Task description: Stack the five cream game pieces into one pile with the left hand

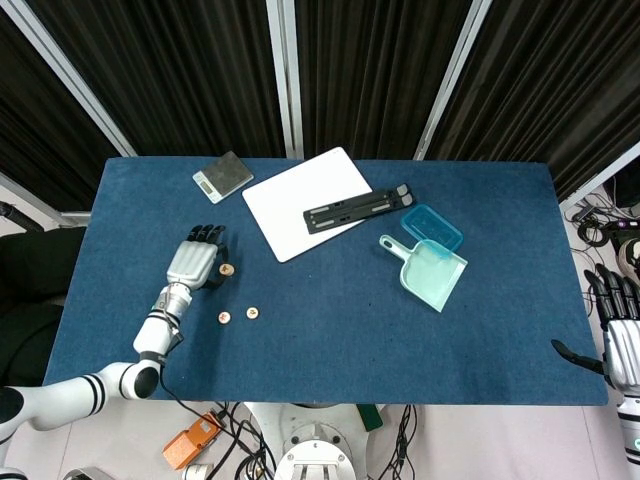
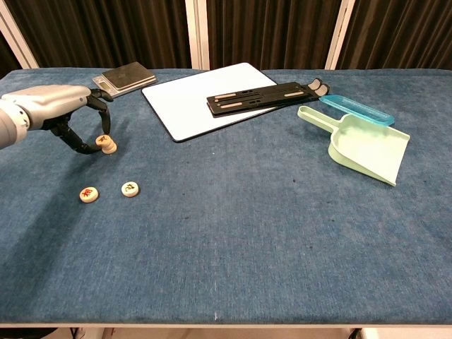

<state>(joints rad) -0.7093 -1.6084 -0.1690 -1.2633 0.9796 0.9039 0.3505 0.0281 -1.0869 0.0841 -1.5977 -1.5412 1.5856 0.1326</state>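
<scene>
A small pile of cream game pieces (image 2: 107, 144) stands at the table's left, also visible in the head view (image 1: 227, 268). My left hand (image 2: 60, 113) (image 1: 195, 265) reaches in from the left. Its thumb and a finger pinch the top piece, which sits tilted and a little left of the pieces under it. Two loose cream pieces lie nearer the front edge: one with a red mark (image 2: 88, 193) (image 1: 224, 318) and one with a dark mark (image 2: 130, 188) (image 1: 252, 313). My right hand (image 1: 620, 335) hangs off the table's right edge, fingers spread and holding nothing.
A grey scale (image 2: 125, 76) lies behind the left hand. Further right are a white board (image 2: 191, 95), a black stand (image 2: 261, 95), a blue lid (image 2: 357, 109) and a mint dustpan (image 2: 367, 148). The blue tablecloth (image 2: 233, 240) covers the table.
</scene>
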